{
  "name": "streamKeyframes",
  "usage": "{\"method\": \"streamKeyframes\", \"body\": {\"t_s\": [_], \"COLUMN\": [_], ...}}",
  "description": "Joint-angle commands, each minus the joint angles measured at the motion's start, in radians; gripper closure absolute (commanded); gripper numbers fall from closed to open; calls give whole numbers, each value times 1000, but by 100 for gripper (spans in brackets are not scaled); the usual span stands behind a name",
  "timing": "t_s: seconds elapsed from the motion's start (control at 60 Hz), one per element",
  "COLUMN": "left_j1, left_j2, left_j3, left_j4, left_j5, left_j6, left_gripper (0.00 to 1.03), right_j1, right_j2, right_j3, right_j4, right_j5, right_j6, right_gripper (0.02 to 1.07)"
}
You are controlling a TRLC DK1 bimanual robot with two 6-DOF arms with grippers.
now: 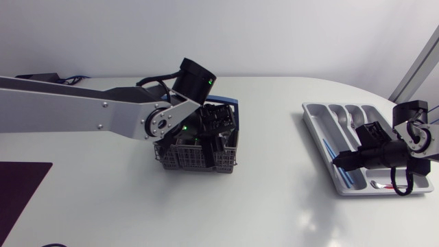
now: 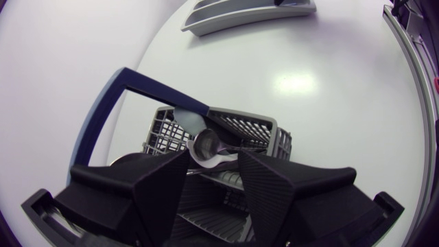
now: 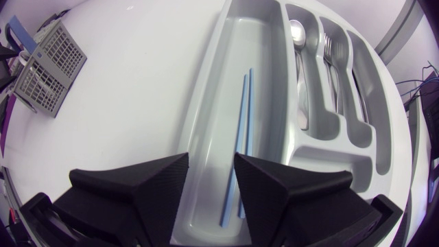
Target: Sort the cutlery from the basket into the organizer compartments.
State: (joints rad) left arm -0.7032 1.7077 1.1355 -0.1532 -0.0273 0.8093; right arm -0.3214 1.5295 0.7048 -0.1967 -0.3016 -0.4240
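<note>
The grey mesh basket (image 1: 195,158) with a blue handle (image 2: 103,116) stands at the table's middle. My left gripper (image 1: 207,139) is lowered into it from above. In the left wrist view my left gripper (image 2: 212,163) is open, and the bowl of a silver spoon (image 2: 204,143) stands up between its fingertips with other cutlery behind it. The grey organizer (image 1: 317,118) lies at the right. My right gripper (image 3: 211,171) hangs open and empty over its long compartment, where two blue sticks (image 3: 241,130) lie. A spoon (image 3: 298,62) and a fork (image 3: 330,51) lie in the narrower compartments.
A dark mat (image 1: 20,192) lies at the table's front left corner. The basket (image 3: 51,65) shows far off beside my right gripper, and the organizer (image 2: 240,15) far ahead of my left one. Bare white table lies between the two.
</note>
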Motion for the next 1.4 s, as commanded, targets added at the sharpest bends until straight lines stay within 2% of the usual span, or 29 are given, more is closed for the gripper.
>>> {"method": "streamKeyframes", "body": {"t_s": [0.0,0.283,0.883,1.383], "left_j1": [-15,-33,-7,1], "left_j2": [-40,-56,29,18], "left_j3": [-36,-48,-2,13], "left_j4": [-6,-8,26,29], "left_j5": [7,9,9,7], "left_j6": [19,22,42,47], "left_gripper": [54,54,54,54], "right_j1": [8,13,13,12], "right_j2": [-9,-11,-12,-11], "right_j3": [-22,-25,-30,-30], "right_j4": [11,13,14,16], "right_j5": [1,2,1,1], "right_j6": [-15,-13,-16,-16], "right_gripper": [56,56,56,56]}}
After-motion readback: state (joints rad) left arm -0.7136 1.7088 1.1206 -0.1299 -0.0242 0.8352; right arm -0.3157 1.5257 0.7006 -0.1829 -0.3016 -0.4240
